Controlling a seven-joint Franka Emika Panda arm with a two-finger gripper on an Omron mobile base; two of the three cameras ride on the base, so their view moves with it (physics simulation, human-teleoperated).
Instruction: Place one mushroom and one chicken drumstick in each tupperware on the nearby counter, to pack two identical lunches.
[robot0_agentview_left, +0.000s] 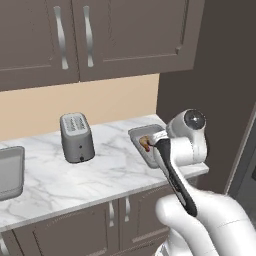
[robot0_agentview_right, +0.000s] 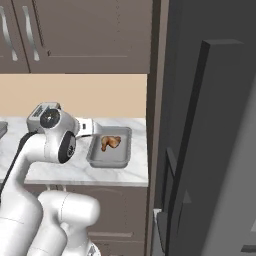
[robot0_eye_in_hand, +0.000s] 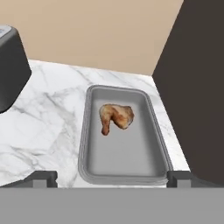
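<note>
While the pincer (robot0_eye_in_hand: 112, 178) hangs above the near end of a tupperware (robot0_eye_in_hand: 89, 153), its two dark fingertips (robot0_eye_in_hand: 41, 177) stand wide apart at the bottom corners of the hand view, open and holding nothing. One fingertip sits past the tray's left rim and the other past its right rim, so the tray lies between them as seen from the hand.

That tupperware is a shallow grey tray with rounded corners, resting on the white marble table (robot0_eye_in_hand: 48, 127) close to its right end, beside a tall dark panel (robot0_eye_in_hand: 197, 87). Inside it lies one chicken drumstick (robot0_eye_in_hand: 115, 117), orange-brown, its thick end toward the far right of the tray and its thin end pointing down toward the near left. It lies in the far half of the tray, and the rest of the tray floor is bare.

From the left base view the arm covers much of the same tray (robot0_agentview_left: 138, 134), and the drumstick (robot0_agentview_left: 145, 142) peeks out just left of the wrist. A silver-grey toaster (robot0_agentview_left: 77, 137) stands upright on the table (robot0_agentview_left: 100, 170), well apart to the left of the tray. A second tupperware (robot0_agentview_left: 11, 172) rests at the far left edge of that view. The right base view shows the tray (robot0_agentview_right: 122, 150) with the drumstick (robot0_agentview_right: 110, 143) near its back end.
</note>
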